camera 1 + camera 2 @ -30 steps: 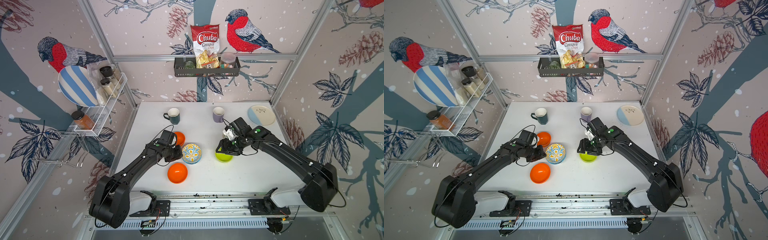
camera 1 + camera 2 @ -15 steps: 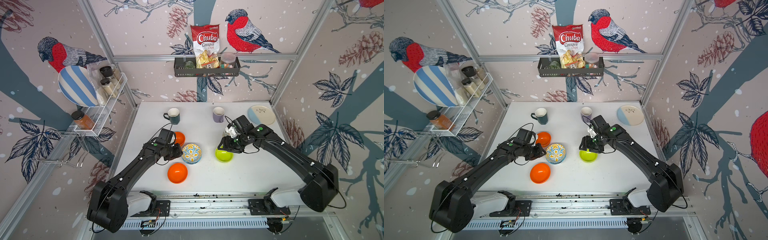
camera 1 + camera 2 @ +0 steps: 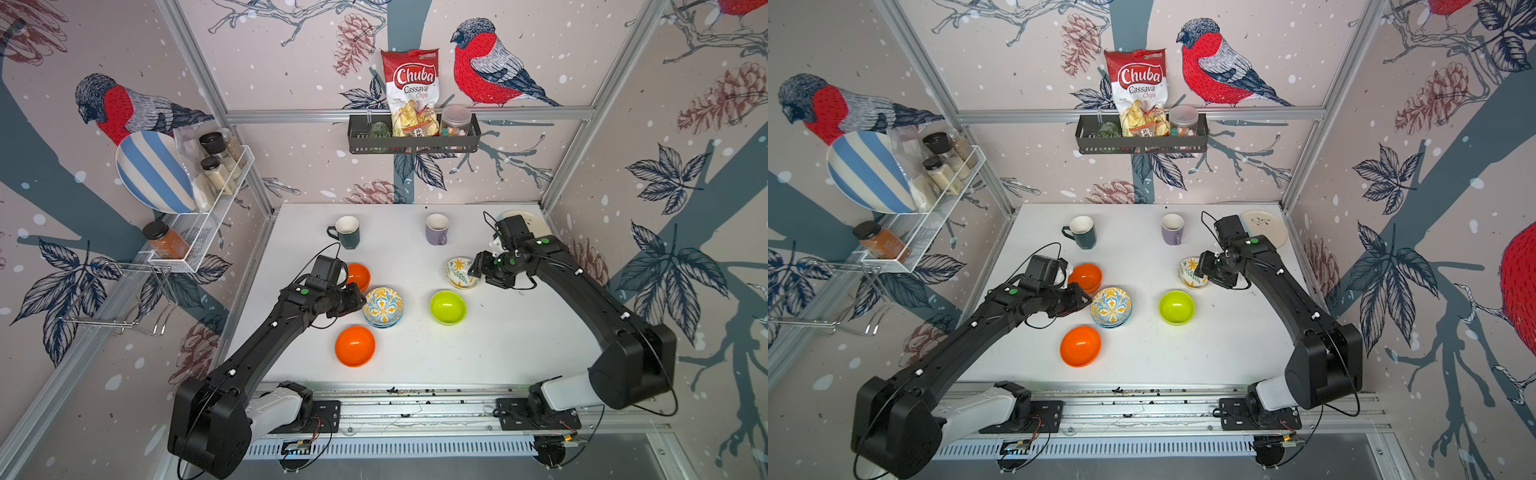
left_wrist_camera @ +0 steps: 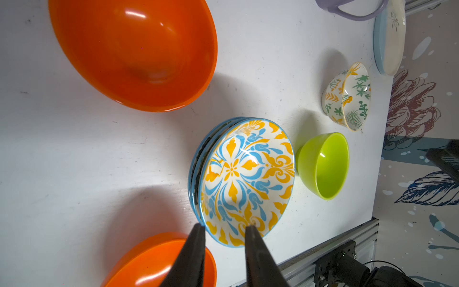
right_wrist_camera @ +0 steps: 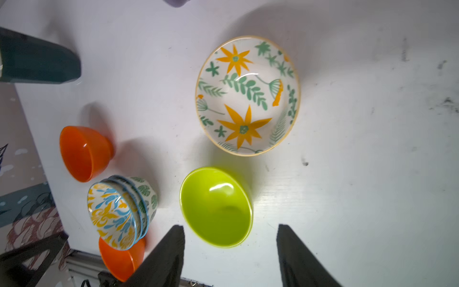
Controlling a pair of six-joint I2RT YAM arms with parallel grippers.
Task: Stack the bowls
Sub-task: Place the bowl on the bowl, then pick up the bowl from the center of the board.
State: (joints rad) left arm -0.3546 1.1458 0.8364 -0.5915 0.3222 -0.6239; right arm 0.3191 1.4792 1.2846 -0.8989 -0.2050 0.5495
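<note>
At the rim of the stack (image 4: pixel 246 171), the left gripper (image 4: pixel 224 226) sits parted, astride it. The right gripper (image 5: pixel 230 226) gapes empty. A finger snagging that rim could topple the stack.

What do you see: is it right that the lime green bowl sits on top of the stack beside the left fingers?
No. The tile-patterned bowl tops the stack beside the left fingers; the lime green bowl stands alone next to it, as the left wrist view shows.

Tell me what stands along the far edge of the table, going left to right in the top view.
dark mug → purple mug → plate
</note>
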